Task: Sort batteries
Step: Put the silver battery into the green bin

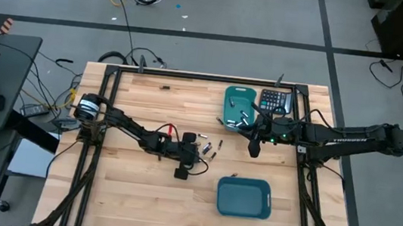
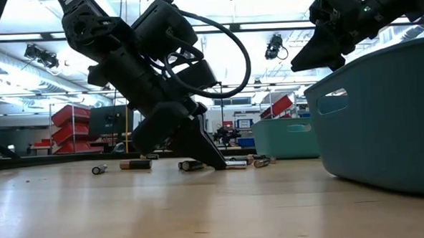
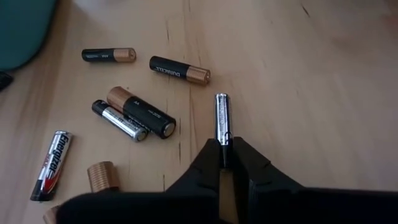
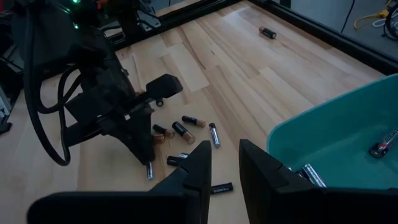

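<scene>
The left gripper (image 3: 227,155) is seen low over the middle of the wooden table (image 1: 138,197). Its two dark fingers are closed tight on one end of a thin silver battery (image 3: 222,118). The battery lies flat on the wood, and its other end sticks out past the fingertips.

More batteries (image 3: 134,115) are scattered on the table just beside it. Two black and copper ones (image 3: 179,70) lie a little way off. A fat black and copper one and a thin silver and black one lie side by side, touching. A silver, red and black one (image 3: 51,165) is seen apart from those. One more lone battery (image 4: 268,32) is seen far off near the table's back edge.

The right gripper (image 4: 224,158) is held up in the air by the edge of a teal bin (image 1: 235,95) at the back right of the table. Its fingers are parted a little, and nothing is held between them. Some batteries (image 1: 240,119) are seen lying inside this bin.

A second teal bin (image 1: 244,197) is set near the front of the table, with a loose battery right by its back edge. A black calculator (image 1: 273,100) is seen just beside the back bin.
</scene>
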